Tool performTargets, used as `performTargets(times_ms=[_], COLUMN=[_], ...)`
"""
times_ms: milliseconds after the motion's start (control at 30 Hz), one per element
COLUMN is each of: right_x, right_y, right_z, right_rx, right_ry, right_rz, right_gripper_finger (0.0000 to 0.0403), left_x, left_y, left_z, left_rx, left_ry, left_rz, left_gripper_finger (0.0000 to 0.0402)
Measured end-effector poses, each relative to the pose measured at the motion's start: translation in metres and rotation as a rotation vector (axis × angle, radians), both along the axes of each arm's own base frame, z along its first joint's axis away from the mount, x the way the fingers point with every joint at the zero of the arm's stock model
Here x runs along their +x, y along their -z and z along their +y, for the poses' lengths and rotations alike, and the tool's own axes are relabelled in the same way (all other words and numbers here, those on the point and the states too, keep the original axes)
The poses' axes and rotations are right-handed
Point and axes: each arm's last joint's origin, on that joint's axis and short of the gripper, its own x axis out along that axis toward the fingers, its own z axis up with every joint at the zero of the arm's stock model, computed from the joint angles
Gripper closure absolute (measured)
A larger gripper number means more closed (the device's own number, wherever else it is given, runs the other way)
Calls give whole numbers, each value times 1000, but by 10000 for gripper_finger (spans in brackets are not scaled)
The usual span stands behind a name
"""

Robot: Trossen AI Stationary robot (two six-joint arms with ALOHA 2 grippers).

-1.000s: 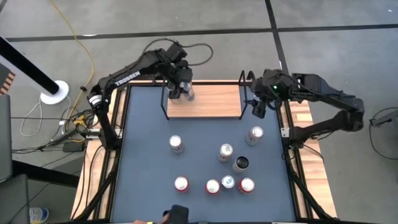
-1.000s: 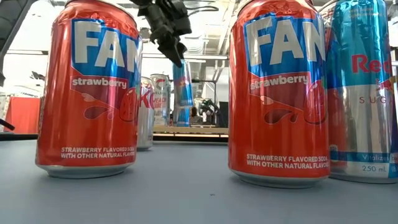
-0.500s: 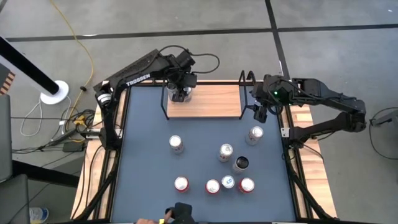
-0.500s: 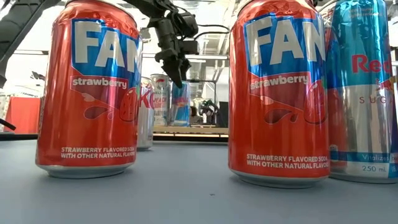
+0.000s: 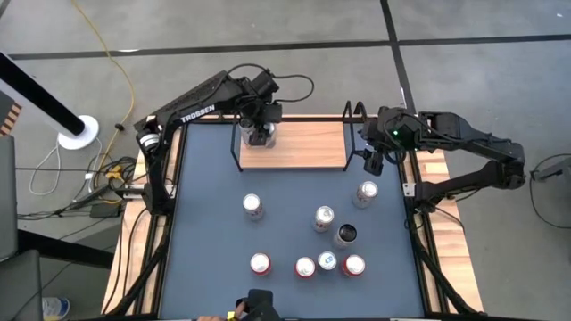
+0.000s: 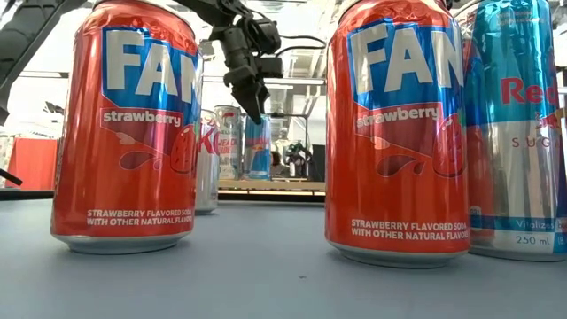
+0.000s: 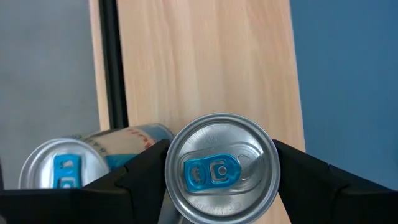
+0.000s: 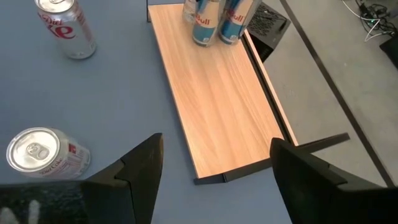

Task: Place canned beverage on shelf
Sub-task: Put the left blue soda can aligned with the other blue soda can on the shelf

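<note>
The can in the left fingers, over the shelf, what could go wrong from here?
1. The held can sits close beside a second can on the shelf; opening the left gripper or pulling away might knock that neighbour over.
2. Both stand near the shelf's end rods; a nudge could push one off.

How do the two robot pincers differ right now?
The left pincer is shut on a blue slim can over the shelf; the right pincer is open and holds nothing. The left is at the shelf's left end, the right beyond its right end. Both have dark fingers.
</note>
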Motion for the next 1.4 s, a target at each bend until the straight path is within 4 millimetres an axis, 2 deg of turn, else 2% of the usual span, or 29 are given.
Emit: performTargets(times_ms=[633, 1000, 1400], right_x=[0, -1, -1], right_y=[0, 1, 1], right_z=[0, 0, 0], right_rx=[4, 16, 17], right_ry=[5, 16, 17], right_rz=[-2, 2, 1], right_gripper_finger=[127, 127, 127], left_x=[-1, -1, -1], left_y=[0, -1, -1], left_z=[0, -1, -1], left_rx=[-38, -47, -6], left_ry=[-64, -68, -32], left_rz=[-11, -16, 13], left_gripper_finger=[158, 128, 126])
